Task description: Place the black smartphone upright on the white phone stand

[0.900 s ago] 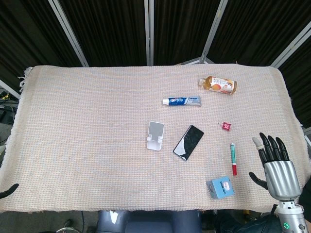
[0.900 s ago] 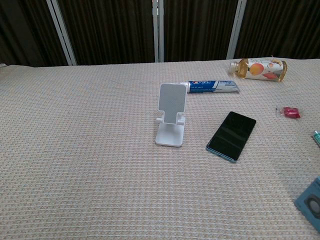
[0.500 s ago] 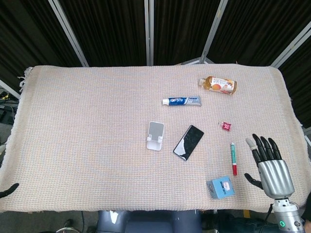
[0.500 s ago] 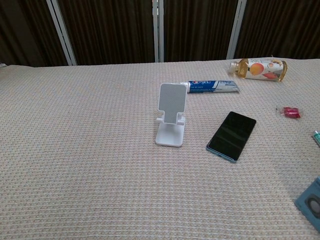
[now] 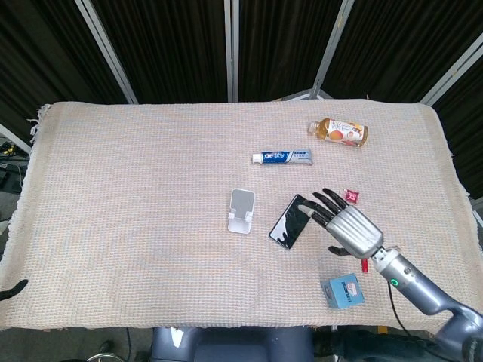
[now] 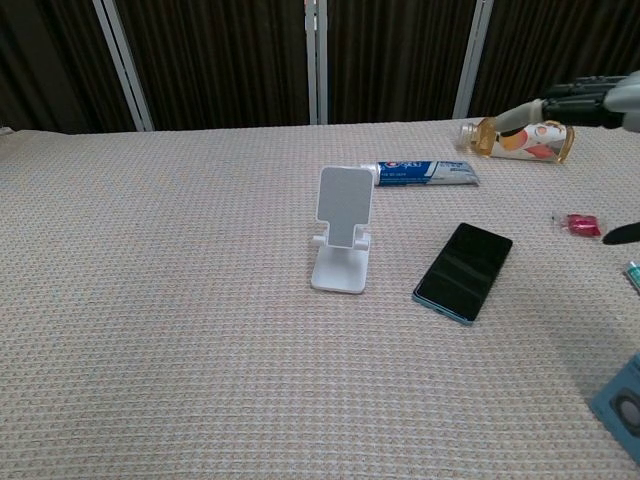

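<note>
Black smartphone (image 5: 291, 221) lies flat beside the white phone stand (image 5: 241, 210); right hand (image 5: 349, 228) hovers above it, fingers spread, holding nothing.

I take the phone stand (image 5: 241, 210) as my landmark, near the middle of the table (image 5: 113, 196). The smartphone (image 5: 291, 221) lies flat just to its right. My right hand (image 5: 346, 228) hangs over the smartphone's right end. Behind the stand lies the toothpaste tube (image 5: 281, 157), and further back and right the bottle (image 5: 338, 131) on its side. The small box (image 5: 343, 291) sits right of the stand, nearer me.
</note>
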